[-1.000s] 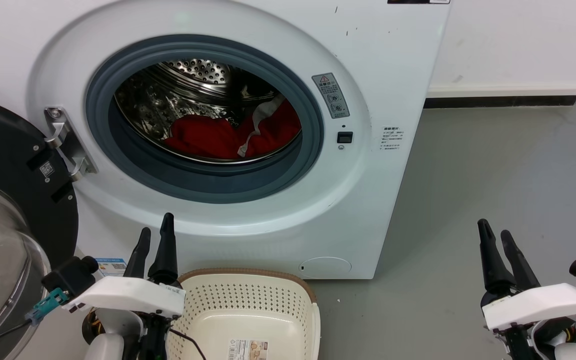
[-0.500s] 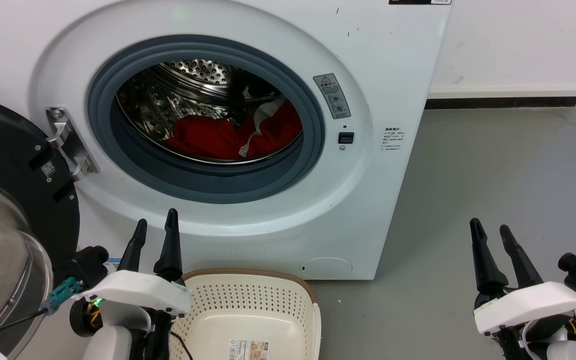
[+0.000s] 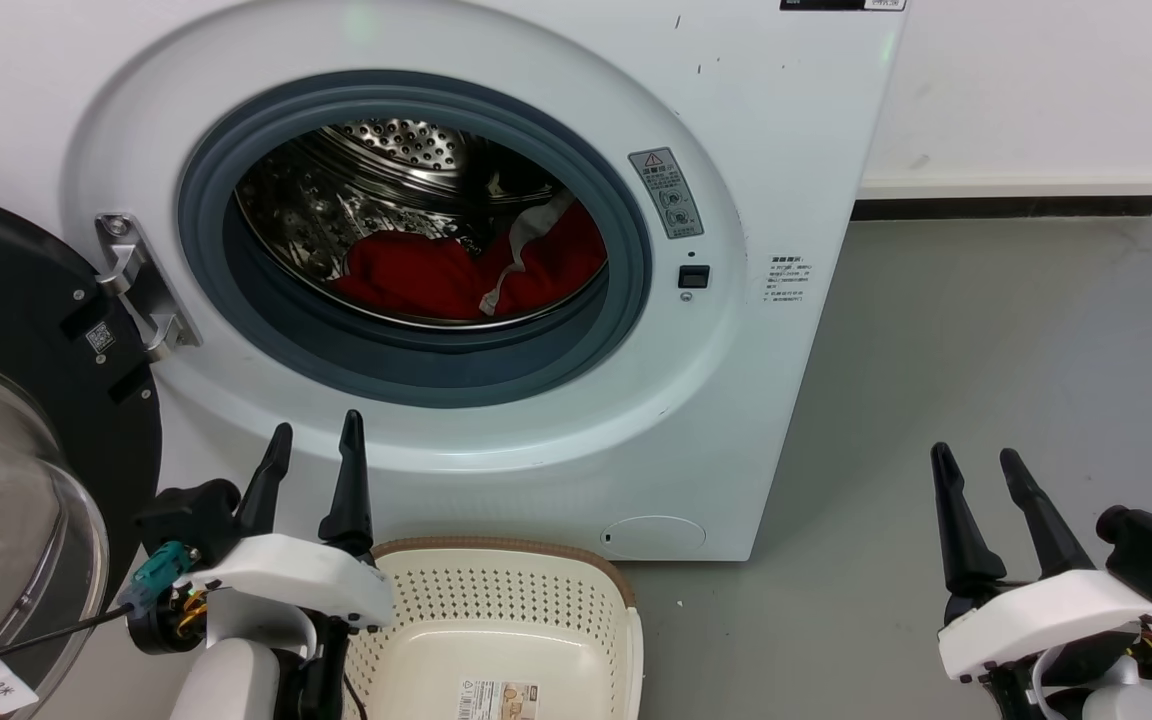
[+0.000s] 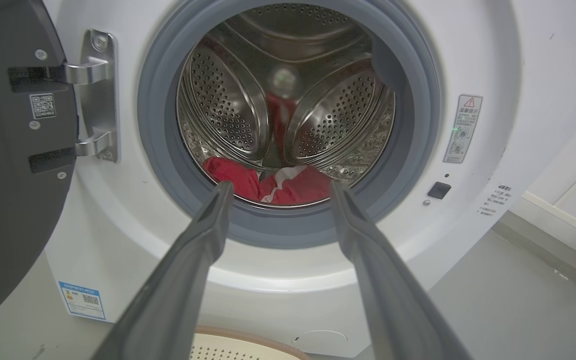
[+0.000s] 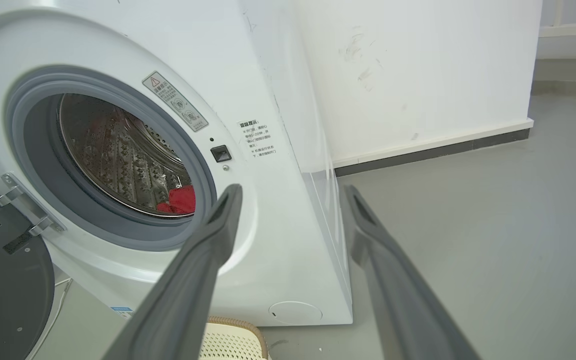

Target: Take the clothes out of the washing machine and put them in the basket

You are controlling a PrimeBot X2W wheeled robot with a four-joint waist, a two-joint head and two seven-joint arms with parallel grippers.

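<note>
The white washing machine [image 3: 776,150] stands with its door swung open to the left. Red clothes [image 3: 456,275] with a white-grey band lie at the bottom of the steel drum; in the left wrist view the clothes [image 4: 288,187] sit low behind the grey ring, and a corner of the clothes [image 5: 182,200] peeps out in the right wrist view. The cream basket [image 3: 496,610] sits on the floor below the opening, holding just a paper label. My left gripper [image 3: 316,435] is open beside the basket's left rim. My right gripper [image 3: 971,458] is open over the floor, right of the machine.
The open black-framed glass door [image 3: 6,420] hangs at the left, close to my left arm. Grey floor [image 3: 986,340] stretches to the right of the machine up to a white wall [image 3: 1016,90] with a dark skirting strip.
Both grippers have stayed open. The left gripper has shifted slightly right and up; the right one slightly left and lower. The clothes and basket lie as before.
</note>
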